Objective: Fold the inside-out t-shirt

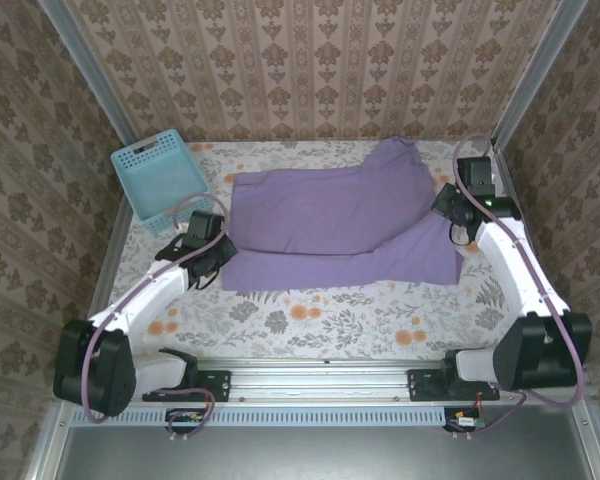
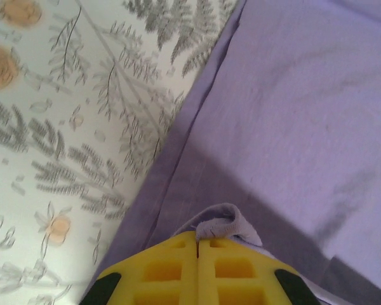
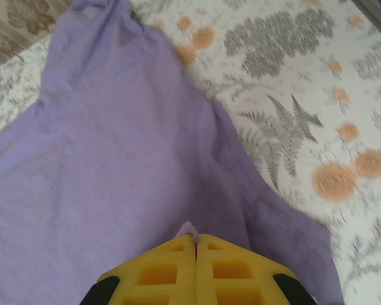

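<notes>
The lavender t-shirt [image 1: 330, 215] lies mid-table on the floral tablecloth [image 1: 330, 320], one layer doubled over. The left gripper [image 2: 198, 240] pinches a tuck of its left edge, and the right gripper [image 3: 195, 238] is pressed shut on its right edge. This looks like a fold in hand. Next, both edges need laying down and letting go.

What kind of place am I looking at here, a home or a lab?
Likely a robot test booth dressed as a home: wallpapered panels in metal framing, a floral-covered table, and a t-shirt laid out for folding.
</notes>
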`<state>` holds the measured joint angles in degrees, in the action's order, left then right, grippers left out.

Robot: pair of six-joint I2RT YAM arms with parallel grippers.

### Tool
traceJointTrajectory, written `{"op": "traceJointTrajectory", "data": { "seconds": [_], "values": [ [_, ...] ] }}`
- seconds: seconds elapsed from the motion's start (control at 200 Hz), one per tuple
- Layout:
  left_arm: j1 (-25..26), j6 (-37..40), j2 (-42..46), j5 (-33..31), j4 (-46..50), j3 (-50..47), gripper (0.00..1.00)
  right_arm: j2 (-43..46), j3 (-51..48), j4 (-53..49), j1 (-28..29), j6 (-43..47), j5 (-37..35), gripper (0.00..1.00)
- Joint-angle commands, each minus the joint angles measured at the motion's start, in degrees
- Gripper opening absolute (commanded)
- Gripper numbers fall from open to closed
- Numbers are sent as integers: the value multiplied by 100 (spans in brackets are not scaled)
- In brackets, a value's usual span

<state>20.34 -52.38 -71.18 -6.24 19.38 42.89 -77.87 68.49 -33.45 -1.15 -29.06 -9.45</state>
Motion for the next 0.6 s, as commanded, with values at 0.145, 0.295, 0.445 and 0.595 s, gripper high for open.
{"op": "traceJointTrajectory", "data": {
  "seconds": [0.145, 0.295, 0.445, 0.595],
  "values": [
    [-381, 430, -884, 83, -697, 470, 0, -1162, 970, 630, 25, 215, 127, 0],
    [-501, 539, -1455, 236, -849, 728, 0, -1724, 1323, 790, 138, 331, 150, 3],
    [-667, 859, -1985, 509, -828, 1111, 31, -2257, 1758, 542, 155, 408, 49, 41],
    [-699, 1240, -1859, 565, -222, 1430, 50, -1908, 1293, 318, 172, 285, -5, 63]
  ]
}}
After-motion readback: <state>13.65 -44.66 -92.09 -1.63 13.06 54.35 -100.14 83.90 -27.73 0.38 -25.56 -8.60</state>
